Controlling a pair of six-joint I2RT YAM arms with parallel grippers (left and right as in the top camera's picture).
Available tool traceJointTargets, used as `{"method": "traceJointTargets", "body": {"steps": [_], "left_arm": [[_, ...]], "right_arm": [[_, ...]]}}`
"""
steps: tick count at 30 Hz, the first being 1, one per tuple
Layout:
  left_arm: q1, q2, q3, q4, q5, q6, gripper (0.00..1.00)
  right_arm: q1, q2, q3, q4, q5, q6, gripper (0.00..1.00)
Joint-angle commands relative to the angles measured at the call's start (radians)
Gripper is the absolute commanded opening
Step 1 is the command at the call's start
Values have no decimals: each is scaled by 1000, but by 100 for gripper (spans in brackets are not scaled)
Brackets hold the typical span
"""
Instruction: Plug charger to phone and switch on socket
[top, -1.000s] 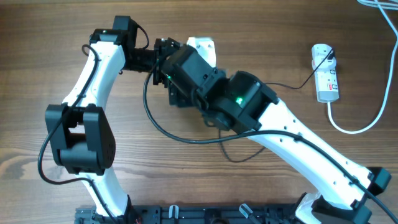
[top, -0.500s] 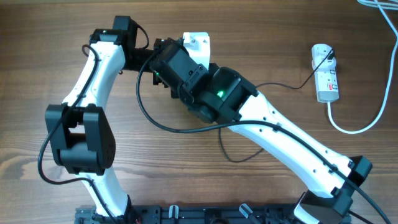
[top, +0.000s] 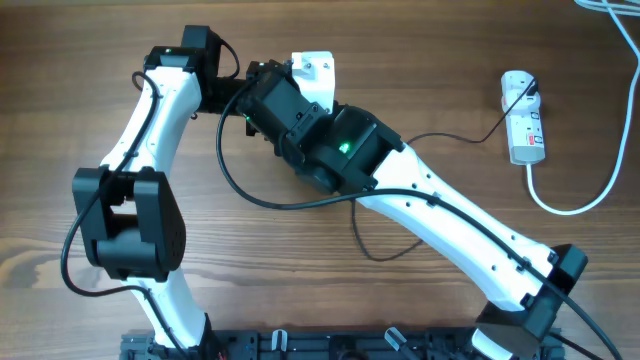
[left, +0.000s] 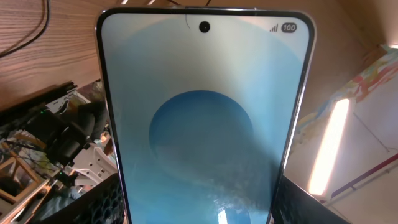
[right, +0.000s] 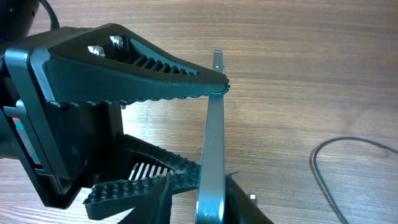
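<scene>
My left gripper (left: 202, 208) is shut on the phone (left: 202, 118), its dark fingers (left: 93, 199) pressing both long edges; the teal screen with a round shape fills the left wrist view. Overhead, the phone (top: 314, 68) is hidden by my wrists. In the right wrist view the phone (right: 211, 137) stands edge-on. My right gripper (right: 208, 202) straddles its lower end, open: one finger lies against it, the other a little off. The charger (top: 470, 132), a thin black cable, runs from the socket (top: 524, 120) under my right arm. Its connector tip is hidden.
A thick white cord (top: 590, 195) loops from the socket off the table's right edge. A bend of thin black cable (right: 329, 158) lies on the wood right of the phone. My right arm (top: 450, 230) crosses the middle of the table.
My right arm has swung up and left onto the phone, and its jaws have narrowed around the phone's end. The left arm has kept still, holding the phone.
</scene>
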Motion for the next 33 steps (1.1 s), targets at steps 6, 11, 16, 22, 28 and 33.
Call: {"method": "traceJointTargets", "body": {"steps": [6,11,16,22,28,33], "left_arm": [[1,-33,22,0,53,-10,66],[1,-33,22,0,53,-10,66],[1,-33,22,0,53,-10,69],[1,-33,22,0,53,-10,79],[2,-33,22,76,53,-17,100],[2,-33,22,79,53,-147,100]], "right_arm": [[2,14,21,9,45,0,19],[2,14,21,13,58,0,16],[2,14,21,26,59,1,8],[2,8,23,51,59,16,5],[-5,-39,23,57,110,333,4],[-12,-72,23,54,155,767,4]]}}
